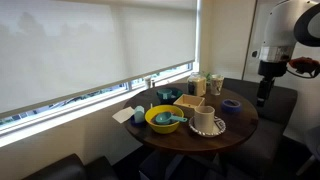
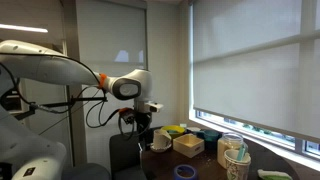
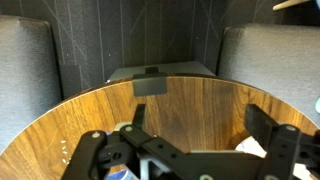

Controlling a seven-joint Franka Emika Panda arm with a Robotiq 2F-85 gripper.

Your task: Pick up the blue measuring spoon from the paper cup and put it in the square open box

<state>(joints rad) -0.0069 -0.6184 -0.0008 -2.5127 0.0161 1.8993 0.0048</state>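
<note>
My gripper (image 3: 200,128) is open and empty. In the wrist view it looks down on the bare wooden tabletop (image 3: 180,105) near its rim. In both exterior views the gripper (image 1: 263,92) (image 2: 143,124) hangs at the table's edge, apart from all objects. The tan square open box (image 1: 190,102) (image 2: 188,146) sits mid-table. A paper cup (image 1: 214,85) (image 2: 236,163) stands beyond the box on the window side, with something sticking out of its top. I cannot make out the blue measuring spoon clearly.
A yellow bowl (image 1: 163,119) (image 2: 175,130) holds teal items. A white mug (image 1: 205,120) stands on a plate beside the box. A small blue round thing (image 1: 231,104) lies nearest the gripper. Dark chairs (image 3: 25,55) ring the table. The window is behind.
</note>
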